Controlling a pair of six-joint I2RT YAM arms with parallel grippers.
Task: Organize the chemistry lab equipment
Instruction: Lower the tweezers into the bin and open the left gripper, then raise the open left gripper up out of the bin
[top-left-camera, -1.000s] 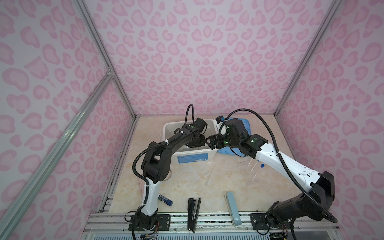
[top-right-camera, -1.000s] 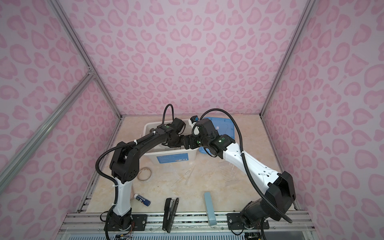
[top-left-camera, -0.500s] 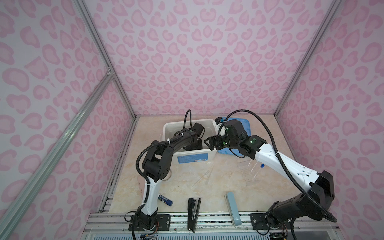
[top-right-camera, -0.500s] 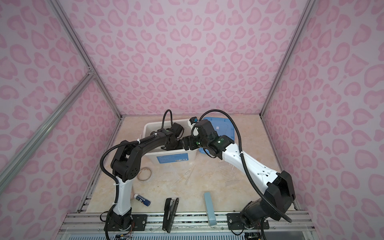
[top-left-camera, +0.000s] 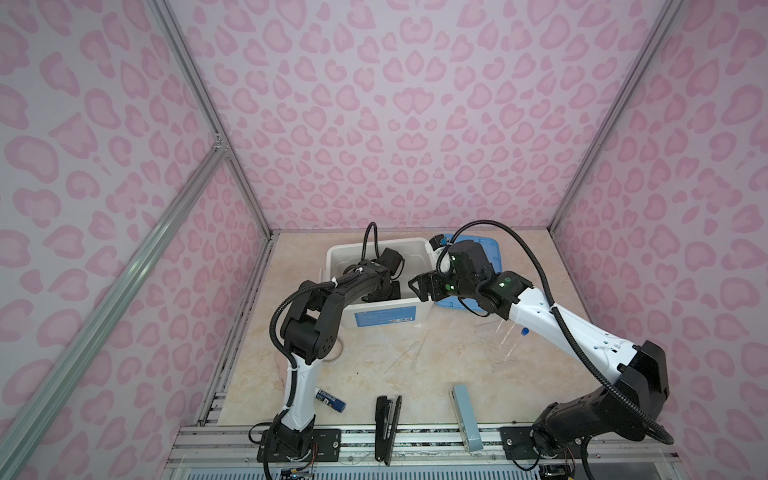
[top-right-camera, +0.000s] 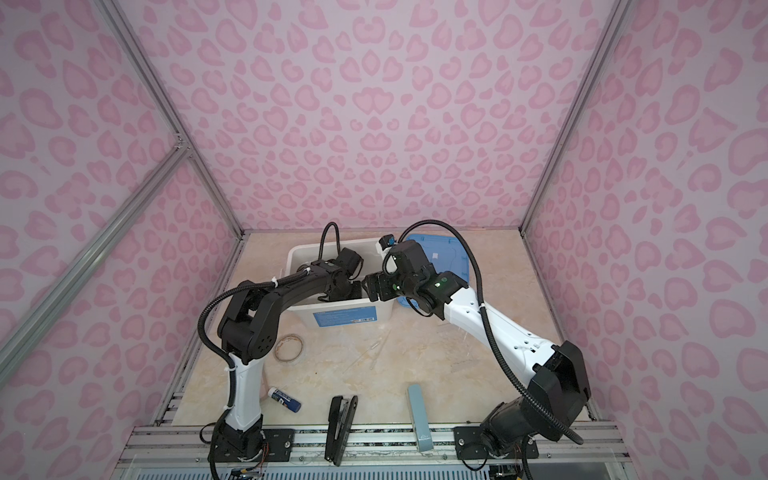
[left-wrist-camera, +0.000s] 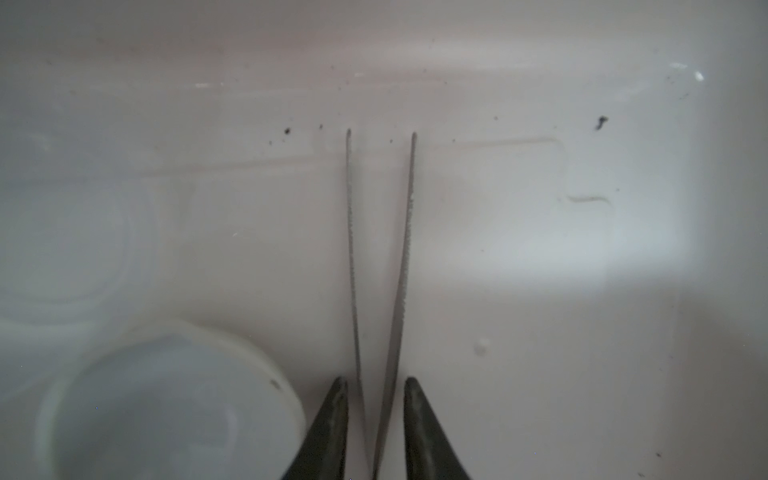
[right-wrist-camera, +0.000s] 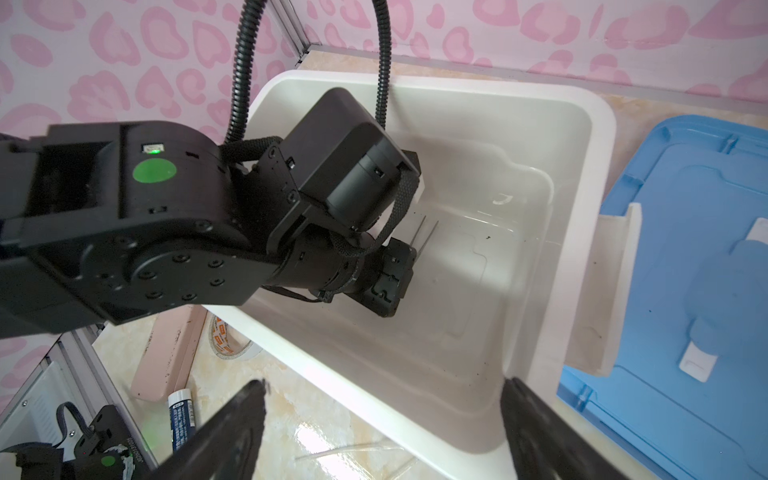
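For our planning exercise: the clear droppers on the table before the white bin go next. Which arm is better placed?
Probably right: the right gripper hangs open and empty at the white bin's rim, free to reach the droppers; the left gripper is inside it with tweezers between its fingers.

White bin (top-left-camera: 395, 242), blue lid (top-left-camera: 492, 253), pink-spotted walls (top-left-camera: 395, 124), perhaps silvery tweezers (left-wrist-camera: 404, 257).

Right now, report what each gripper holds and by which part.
Left gripper: jaws parted around the tweezers near their joined end, a gap each side; apparently not gripped. Right gripper: open, empty.
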